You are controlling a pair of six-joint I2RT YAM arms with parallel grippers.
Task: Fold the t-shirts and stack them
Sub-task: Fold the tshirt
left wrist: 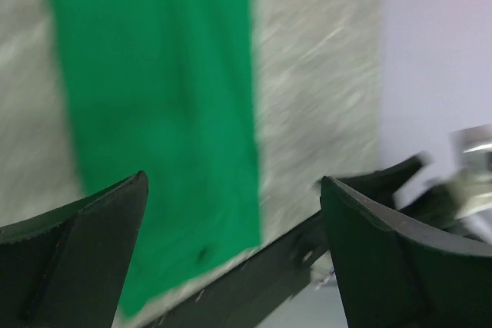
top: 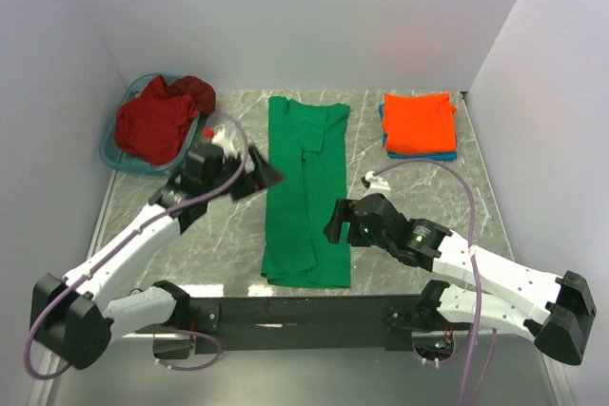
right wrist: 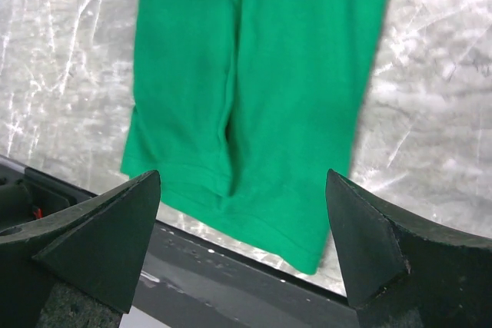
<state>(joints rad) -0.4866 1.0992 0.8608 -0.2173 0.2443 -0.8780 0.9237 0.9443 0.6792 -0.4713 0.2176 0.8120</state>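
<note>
A green t-shirt (top: 306,187) lies on the table, folded into a long narrow strip running from back to front; it also shows in the left wrist view (left wrist: 161,97) and the right wrist view (right wrist: 254,90). A folded orange t-shirt (top: 419,121) sits on a folded blue one (top: 447,153) at the back right. My left gripper (top: 269,176) is open and empty, just left of the strip's middle. My right gripper (top: 333,221) is open and empty, at the strip's right edge near its front end.
A blue basket (top: 112,147) at the back left holds crumpled dark red shirts (top: 157,121). A black mounting rail (top: 304,311) runs along the table's near edge. White walls close the left, back and right sides.
</note>
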